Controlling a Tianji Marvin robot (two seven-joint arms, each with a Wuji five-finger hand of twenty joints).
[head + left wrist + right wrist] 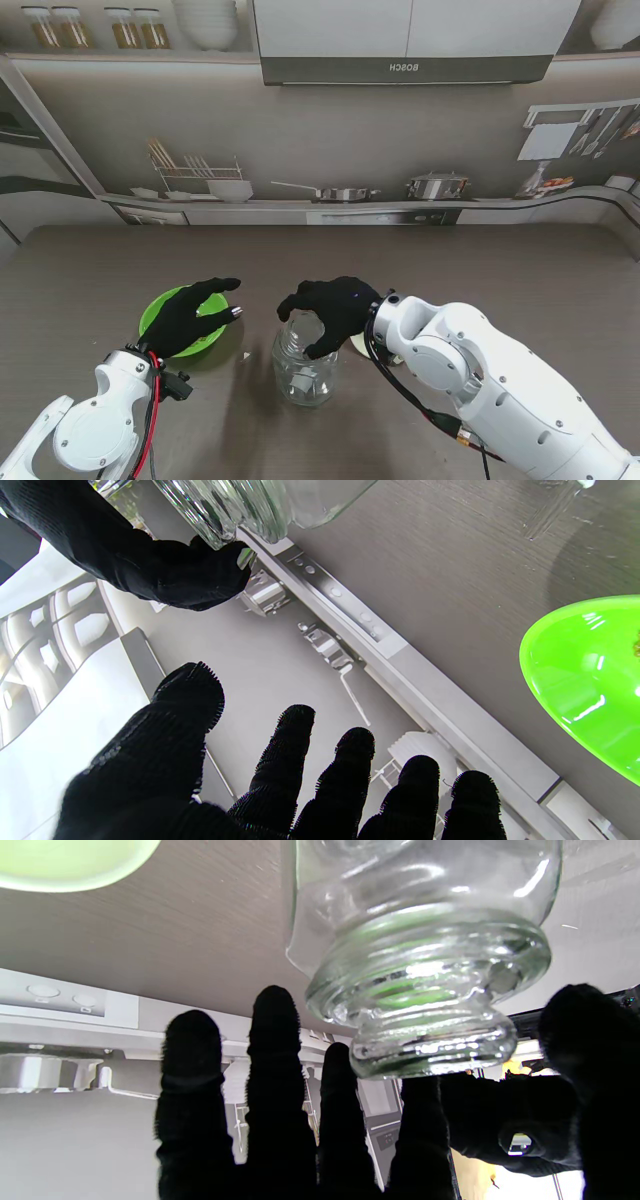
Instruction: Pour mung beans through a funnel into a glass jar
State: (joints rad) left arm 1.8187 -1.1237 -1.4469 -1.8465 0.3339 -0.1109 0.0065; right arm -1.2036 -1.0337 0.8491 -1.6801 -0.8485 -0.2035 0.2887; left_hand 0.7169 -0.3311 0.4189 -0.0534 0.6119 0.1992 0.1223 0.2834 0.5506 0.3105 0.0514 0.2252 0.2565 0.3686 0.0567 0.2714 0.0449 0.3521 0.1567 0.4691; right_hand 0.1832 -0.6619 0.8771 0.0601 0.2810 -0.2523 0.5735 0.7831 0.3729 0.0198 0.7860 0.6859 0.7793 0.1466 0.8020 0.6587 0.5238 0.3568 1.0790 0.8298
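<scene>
A clear glass jar [305, 368] stands upright near the table's middle, without a lid. My right hand [332, 308] arches over its mouth with fingers apart; the right wrist view shows the jar neck [425, 1005] between the fingers [272, 1065] and the thumb [590, 1050], with a small gap at the thumb. A bright green bowl [165, 318] sits to the left of the jar. My left hand [195, 315] hovers over the bowl, fingers spread, holding nothing. In the left wrist view the bowl's rim [585, 680] and the jar [240, 505] both show.
A pale green round object [357, 345] lies on the table just behind my right wrist, mostly hidden; its edge [70, 860] appears in the right wrist view. The table ends at a printed kitchen backdrop [320, 150] on the far side.
</scene>
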